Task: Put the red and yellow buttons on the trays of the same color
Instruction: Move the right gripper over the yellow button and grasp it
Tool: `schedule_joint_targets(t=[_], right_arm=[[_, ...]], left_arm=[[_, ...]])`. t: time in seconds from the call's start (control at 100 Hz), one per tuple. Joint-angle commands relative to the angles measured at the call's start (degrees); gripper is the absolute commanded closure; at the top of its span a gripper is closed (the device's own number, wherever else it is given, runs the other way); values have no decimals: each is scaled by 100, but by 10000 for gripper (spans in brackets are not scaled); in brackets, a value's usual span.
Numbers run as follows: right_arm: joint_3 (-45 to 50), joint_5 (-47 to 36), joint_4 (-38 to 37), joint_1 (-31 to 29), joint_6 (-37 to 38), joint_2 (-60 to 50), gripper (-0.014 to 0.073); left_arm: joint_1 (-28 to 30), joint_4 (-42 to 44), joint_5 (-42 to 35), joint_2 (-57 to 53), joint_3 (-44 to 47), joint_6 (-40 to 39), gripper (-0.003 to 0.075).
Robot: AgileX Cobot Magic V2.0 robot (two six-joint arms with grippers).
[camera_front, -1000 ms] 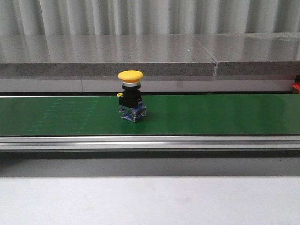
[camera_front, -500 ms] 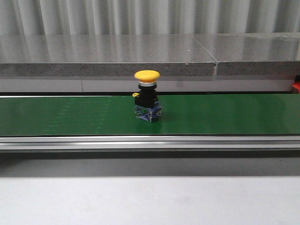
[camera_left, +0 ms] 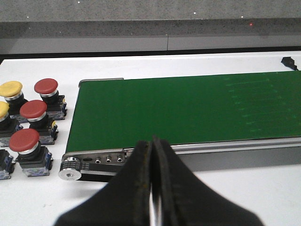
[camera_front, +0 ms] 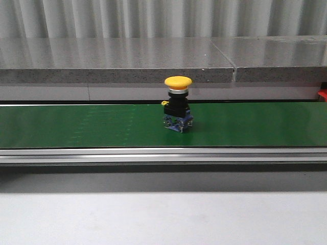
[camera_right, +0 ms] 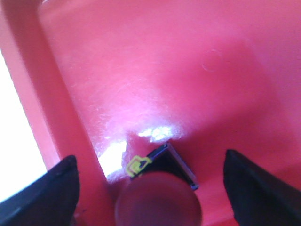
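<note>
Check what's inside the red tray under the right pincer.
One button lies in the red tray, between the open right pincer tips. Its cap looks reddish, blurred. The tray's remainder is out of frame.

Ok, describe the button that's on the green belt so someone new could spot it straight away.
Find the long green belt running across the front view, in front of the grey stone ledge. Just right of its middle stands one push button, upright on a blue base. It has a yellow mushroom cap and a black body, and it is the only thing on the belt.

Corrugated metal wall (camera_front: 153, 18), grey speckled stone ledge (camera_front: 117, 61).
</note>
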Motion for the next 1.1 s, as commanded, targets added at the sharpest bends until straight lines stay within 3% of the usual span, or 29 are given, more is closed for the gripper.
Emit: schedule_joint_targets(t=[0.0,0.33,0.66,1.09], right_arm=[[-190,-211,44,-38,-13,-539,-42],[-176,-138,44,70,-105,-1718,-42],[-104,1246,50,879,-538,-2741,-42],[1651,1221,91,2296,-1159,-3560,-42]], left_arm=[[-58,-16,-474,60,-132,-11,741],[-58,-16,-474,60,-132,-11,741],[-58,-16,-474,60,-132,-11,741],[-58,-16,-474,60,-132,-11,741]])
